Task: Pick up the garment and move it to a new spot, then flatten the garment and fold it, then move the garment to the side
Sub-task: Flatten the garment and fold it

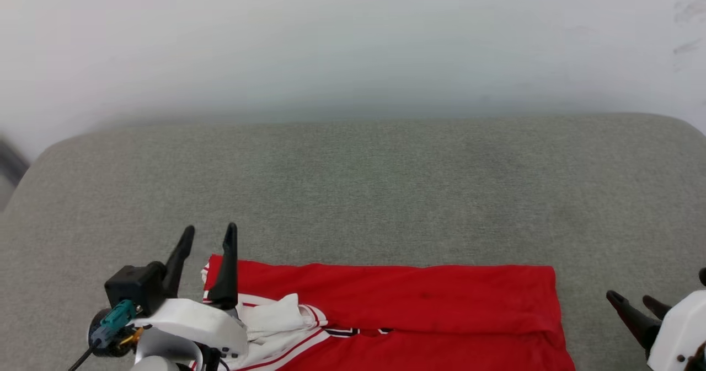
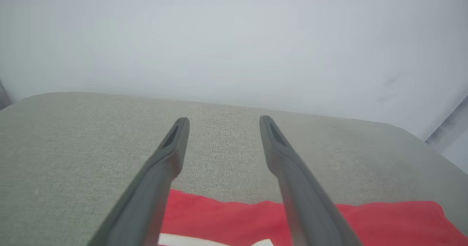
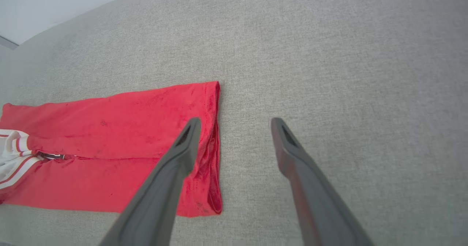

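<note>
The garment [image 1: 419,310], a red jersey with white sleeves and striped trim, lies folded lengthwise on the grey cushioned surface [image 1: 353,194] near its front edge. A white sleeve is bunched at its left end. My left gripper [image 1: 212,234] stands open above the garment's left end, with nothing between its fingers; in the left wrist view the gripper [image 2: 223,123] points across the cushion, with the garment [image 2: 234,220] below it. My right gripper [image 1: 630,298] is open just right of the garment's right end. In the right wrist view the gripper [image 3: 236,123] hovers over the bare cushion beside the garment, holding nothing.
The grey cushion stretches far behind and to both sides of the garment. A pale wall [image 1: 353,40] rises behind it. The cushion's rounded back corners show at the left and right.
</note>
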Controlling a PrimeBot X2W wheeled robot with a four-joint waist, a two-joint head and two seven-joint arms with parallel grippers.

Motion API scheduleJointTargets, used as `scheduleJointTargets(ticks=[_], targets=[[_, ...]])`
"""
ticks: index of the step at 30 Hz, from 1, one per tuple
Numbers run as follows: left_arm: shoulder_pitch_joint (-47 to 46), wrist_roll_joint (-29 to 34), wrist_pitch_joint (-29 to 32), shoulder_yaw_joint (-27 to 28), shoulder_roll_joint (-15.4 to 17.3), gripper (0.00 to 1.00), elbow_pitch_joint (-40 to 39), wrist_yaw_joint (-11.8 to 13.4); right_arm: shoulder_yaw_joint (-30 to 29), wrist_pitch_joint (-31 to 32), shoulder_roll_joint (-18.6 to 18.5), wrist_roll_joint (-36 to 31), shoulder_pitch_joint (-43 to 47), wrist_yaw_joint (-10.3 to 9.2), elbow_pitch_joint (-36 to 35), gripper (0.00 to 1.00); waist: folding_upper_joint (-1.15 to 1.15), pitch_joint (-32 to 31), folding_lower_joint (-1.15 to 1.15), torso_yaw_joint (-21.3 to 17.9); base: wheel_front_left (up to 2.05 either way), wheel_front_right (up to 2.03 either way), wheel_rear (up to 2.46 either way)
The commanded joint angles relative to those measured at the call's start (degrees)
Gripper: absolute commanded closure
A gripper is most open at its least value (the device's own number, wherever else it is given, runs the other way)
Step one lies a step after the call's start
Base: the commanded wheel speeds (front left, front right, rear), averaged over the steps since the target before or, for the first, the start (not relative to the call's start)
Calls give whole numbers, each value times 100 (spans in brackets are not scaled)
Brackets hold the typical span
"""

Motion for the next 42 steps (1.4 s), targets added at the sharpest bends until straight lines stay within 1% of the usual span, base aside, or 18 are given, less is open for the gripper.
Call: scheduleJointTargets(ticks=[1, 5, 8, 12, 19, 23, 24, 25, 26, 27, 32, 37, 40, 42], targets=[[-72, 151, -112, 40, 2, 0, -87, 66, -149, 288, 80, -39, -31, 0, -62, 0, 0, -1, 1, 88, 0, 0, 0], [-176, 502, -237, 45, 12, 0, -332, 170, -457, 1024, 206, -155, -69, 0, -154, 0, 0, 155, 1, 336, 0, 0, 0], [-245, 676, -262, 13, 39, 0, -453, 189, -522, 1330, 339, -202, -139, -1, -148, 0, 0, 334, 1, 523, 0, 0, 0], [-331, 790, -275, -32, 40, 0, -581, 201, -560, 1452, 474, -214, -258, 0, 3, 0, 0, 515, 1, 674, 0, 0, 0], [-522, 941, -232, -129, 3, 0, -743, 244, -570, 1625, 758, -145, -448, -1, 714, 0, 0, 802, 1, 919, 0, 0, 0], [-563, 986, -207, -161, 14, 0, -773, 270, -371, 1817, 911, -64, -338, -1, 1148, 0, 0, 852, 1, 946, 0, 0, 0], [-562, 984, -197, -164, 15, 0, -777, 282, -326, 1851, 925, -28, -318, -1, 1220, 2, 0, 861, 1, 947, 0, 0, 0], [-559, 981, -199, -166, 19, 0, -782, 291, -272, 1848, 927, 9, -319, -1, 1253, 54, 0, 868, 1, 942, 0, 0, 0], [-548, 979, -200, -167, 24, 0, -782, 297, -230, 1812, 928, 65, -340, 0, 1261, 90, 0, 866, 1, 932, 0, 0, 0], [-530, 978, -196, -166, 29, 0, -786, 306, -197, 1792, 909, 102, -370, 0, 1265, 100, 0, 863, 1, 917, 0, 0, 0], [-422, 969, -152, -175, 82, 0, -738, 350, -72, 1515, 559, 175, -587, 0, 1095, 100, 0, 738, 1, 829, 0, 0, 0], [-283, 936, -86, -190, 143, 0, -675, 395, 3, 1346, 313, 235, -653, -1, 980, 100, 0, 467, 1, 724, 0, 0, 0], [-197, 942, -45, -191, 180, 0, -676, 436, -71, 1271, 172, 241, -617, -1, 997, 100, 0, 318, 1, 651, 0, 0, 0], [-144, 919, -24, -184, 206, 0, -689, 451, -223, 1233, 96, 206, -577, -1, 1030, 100, 0, 239, 1, 605, 0, 0, 0]])
